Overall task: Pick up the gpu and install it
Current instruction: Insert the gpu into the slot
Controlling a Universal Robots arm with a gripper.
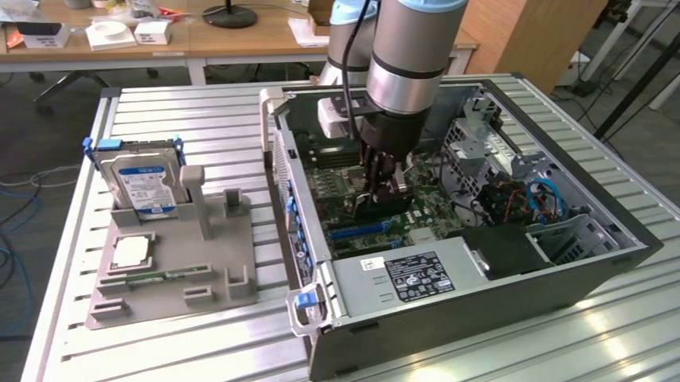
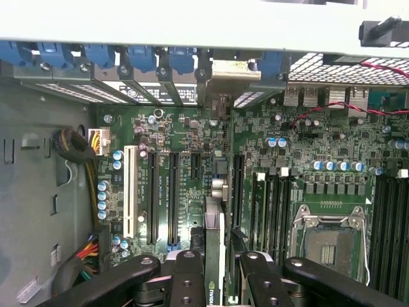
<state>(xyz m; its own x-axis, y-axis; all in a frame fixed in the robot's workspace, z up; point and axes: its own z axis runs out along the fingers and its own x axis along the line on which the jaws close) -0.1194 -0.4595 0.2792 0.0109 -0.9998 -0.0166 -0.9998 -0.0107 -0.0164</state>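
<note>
Near the exterior view's centre, the black two-fingered claw [image 1: 381, 193], slightly open, is clamped on the thin green-and-black gpu card [image 2: 215, 233], held edge-on over the green motherboard [image 2: 192, 166] inside the open grey computer case [image 1: 595, 267].

Case [image 1: 478, 318] on table [image 1: 181, 119]; holder [image 1: 212, 267] beside it, exterior view's left.
Hard drive [image 1: 143, 185] in holder; gpu [image 2: 215, 246] in case, above motherboard [image 2: 192, 137].

Arm [image 1: 409, 56]: silver-grey cylinders, pale-blue joint cap, black cable [image 1: 362, 32]. Gripper [image 2: 216, 275]: black linkage bars, round pivot screws.
</note>
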